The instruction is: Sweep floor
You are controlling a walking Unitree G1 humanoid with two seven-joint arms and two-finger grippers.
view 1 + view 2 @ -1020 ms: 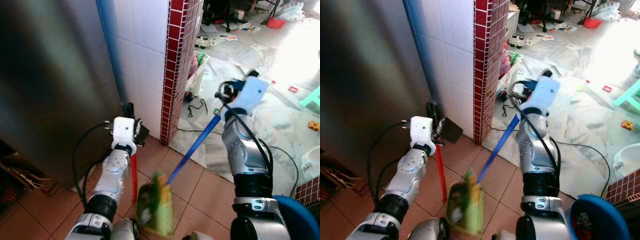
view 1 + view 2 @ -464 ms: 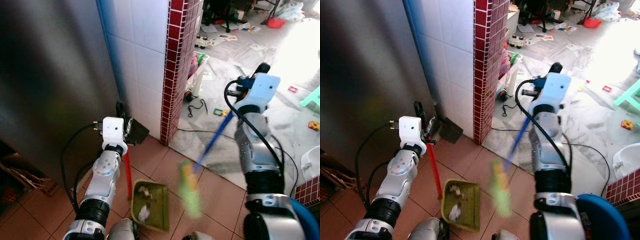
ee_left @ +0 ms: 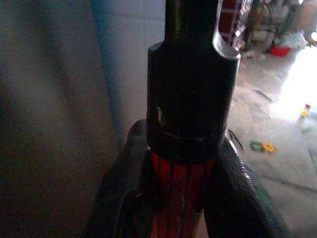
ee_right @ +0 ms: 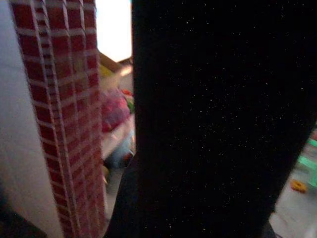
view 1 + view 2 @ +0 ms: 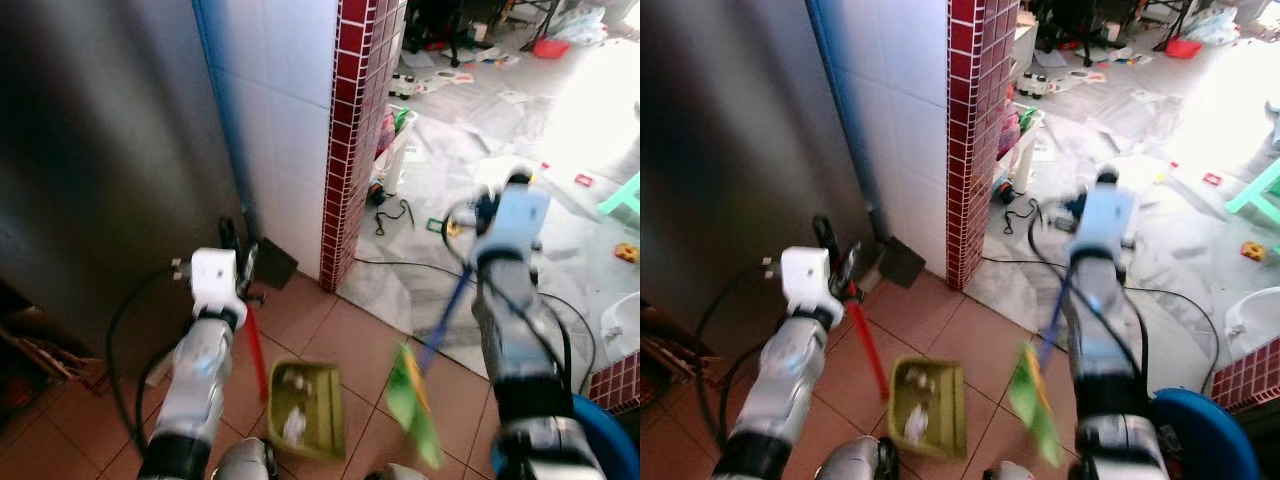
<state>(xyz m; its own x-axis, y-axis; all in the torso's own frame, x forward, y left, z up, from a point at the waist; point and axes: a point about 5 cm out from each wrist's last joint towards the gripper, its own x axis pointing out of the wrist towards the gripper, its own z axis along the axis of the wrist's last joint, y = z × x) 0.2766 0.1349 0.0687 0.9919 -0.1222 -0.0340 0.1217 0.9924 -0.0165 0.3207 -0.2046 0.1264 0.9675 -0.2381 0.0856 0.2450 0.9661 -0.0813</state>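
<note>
Dustpan and broom held over the tiled floor by a red-brick pillar.

The green dustpan (image 5: 306, 409) sits low on the terracotta floor (image 5: 330, 330) with pale scraps in it, its red handle (image 5: 256, 350) clenched in the left gripper (image 3: 181, 198). The blurred green broom head (image 5: 414, 404) hangs just beside the pan, its blue stick (image 5: 445, 315) running up to the right gripper (image 5: 500, 205), whose jaws I cannot tell. The red-brick pillar (image 5: 352, 130) stands behind.
</note>
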